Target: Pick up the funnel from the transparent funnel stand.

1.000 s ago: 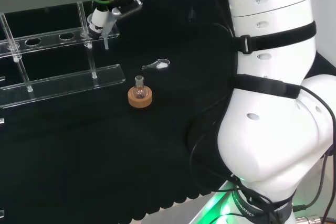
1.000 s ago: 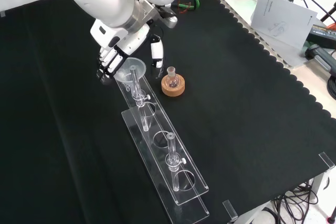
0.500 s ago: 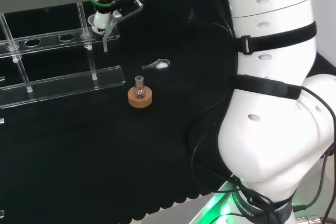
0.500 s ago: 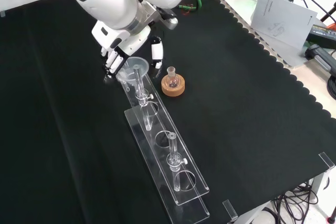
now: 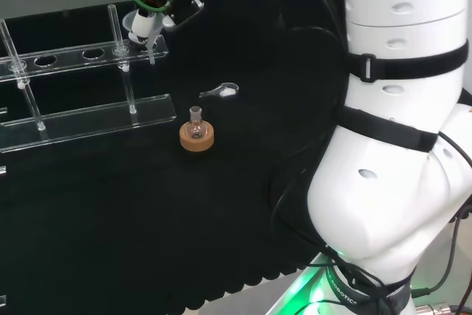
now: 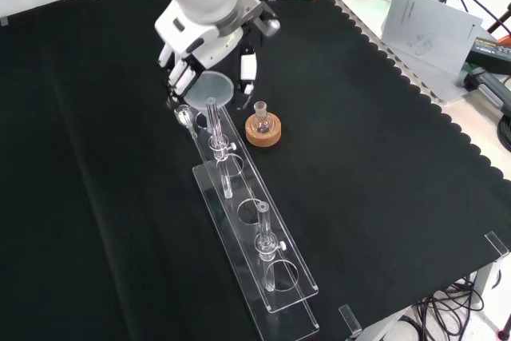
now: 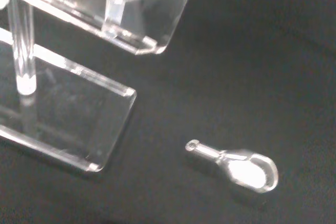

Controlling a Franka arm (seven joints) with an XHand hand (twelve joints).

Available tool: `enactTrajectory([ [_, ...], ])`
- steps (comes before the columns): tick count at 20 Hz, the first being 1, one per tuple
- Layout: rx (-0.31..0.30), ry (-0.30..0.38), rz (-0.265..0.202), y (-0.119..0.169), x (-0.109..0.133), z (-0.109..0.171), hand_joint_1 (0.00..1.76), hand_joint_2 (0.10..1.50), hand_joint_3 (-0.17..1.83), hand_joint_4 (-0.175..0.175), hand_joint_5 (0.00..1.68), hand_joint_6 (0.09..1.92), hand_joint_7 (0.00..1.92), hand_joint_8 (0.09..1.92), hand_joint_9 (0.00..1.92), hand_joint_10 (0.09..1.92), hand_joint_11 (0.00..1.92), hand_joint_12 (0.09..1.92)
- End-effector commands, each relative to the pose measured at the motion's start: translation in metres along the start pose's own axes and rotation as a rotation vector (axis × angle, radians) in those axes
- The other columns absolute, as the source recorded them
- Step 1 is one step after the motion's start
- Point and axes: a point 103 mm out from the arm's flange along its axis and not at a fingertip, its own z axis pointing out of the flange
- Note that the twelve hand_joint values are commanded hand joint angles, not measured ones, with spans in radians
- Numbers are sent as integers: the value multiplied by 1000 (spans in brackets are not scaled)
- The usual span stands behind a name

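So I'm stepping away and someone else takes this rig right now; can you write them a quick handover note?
Hand: fingers curled round the funnel.
Funnel: its stem is partly out but still passes through the end hole of the transparent funnel stand.
Nearby: small flask on a cork ring, glass scoop on the cloth.
Done: funnel gripped and partly lifted.
Left: lift the stem clear of the stand.
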Motion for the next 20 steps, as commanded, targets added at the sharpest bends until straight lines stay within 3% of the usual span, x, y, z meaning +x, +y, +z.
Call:
enactTrajectory([
  [1,-76,-60,49,-20,-14,-39,727,798,475,-44,666,218,887,740,1186,482,673,1237],
  [8,-101,-63,110,-70,-31,-59,721,787,478,-47,630,229,872,740,1179,478,669,1232],
  [20,-66,-30,151,-130,-39,-48,716,783,490,-45,593,256,835,754,1153,487,637,1248],
])
